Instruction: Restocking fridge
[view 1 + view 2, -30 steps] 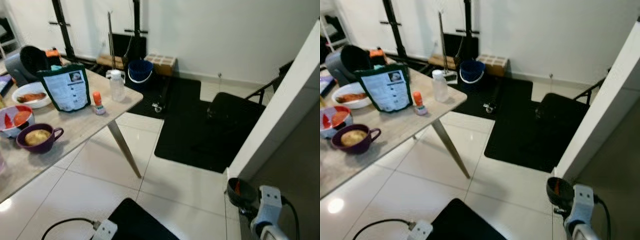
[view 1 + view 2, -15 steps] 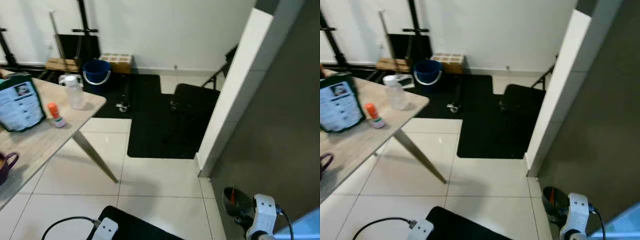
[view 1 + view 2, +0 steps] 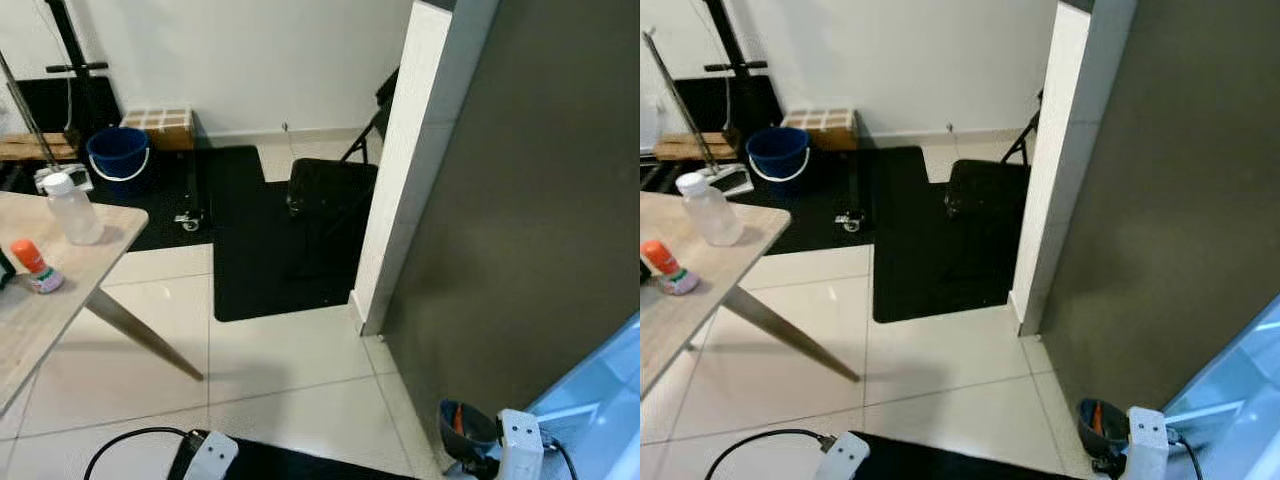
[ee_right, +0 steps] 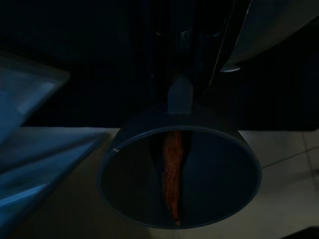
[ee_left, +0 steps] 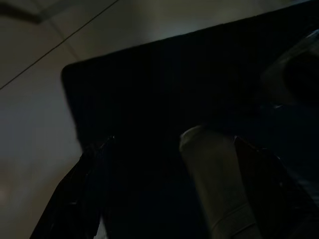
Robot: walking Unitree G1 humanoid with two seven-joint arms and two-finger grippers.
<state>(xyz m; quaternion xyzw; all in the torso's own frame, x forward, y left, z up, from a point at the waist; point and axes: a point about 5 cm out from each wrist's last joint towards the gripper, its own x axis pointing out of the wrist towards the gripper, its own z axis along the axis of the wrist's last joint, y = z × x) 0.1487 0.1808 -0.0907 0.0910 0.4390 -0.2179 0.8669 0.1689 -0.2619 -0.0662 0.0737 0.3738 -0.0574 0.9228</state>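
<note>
At about 5 o'clock in the head views, closest to the robot, the right end effector (image 4: 172, 99) carries a dark bowl (image 3: 464, 428) low beside the white wrist housing; the wrist view shows it clamped on the bowl's handle with an orange strip of food (image 4: 172, 172) lying inside. At about 7 o'clock a white wrist piece with a looping black cable marks the left arm, which hangs idle over a black mat (image 3: 300, 465) on the floor; the left end effector (image 5: 149, 194) appears in its dark wrist view, and I cannot tell whether its fingers are apart or together. At about 4 o'clock a pale blue surface (image 3: 605, 400) slants in from the edge, just beside the bowl. Filling the 2 to 4 o'clock side stands the fridge (image 3: 520, 200), its dark grey side facing the camera and the white end of a wall beside it at about 1 o'clock. At about 9 o'clock the corner of a light wooden table (image 3: 55, 300) reaches in on slanted legs, bearing a small orange-capped bottle (image 3: 35, 267) and, near the corner, a clear plastic bottle (image 3: 72, 209) with a white cap, both upright and apart. Farther off, at about 12 o'clock, a black folding chair (image 3: 330, 185) stands on a large dark floor mat (image 3: 250, 250). At about 11 o'clock, by the white wall, sit a blue bucket (image 3: 117, 155) and a cardboard box (image 3: 158, 122) just beside it.
</note>
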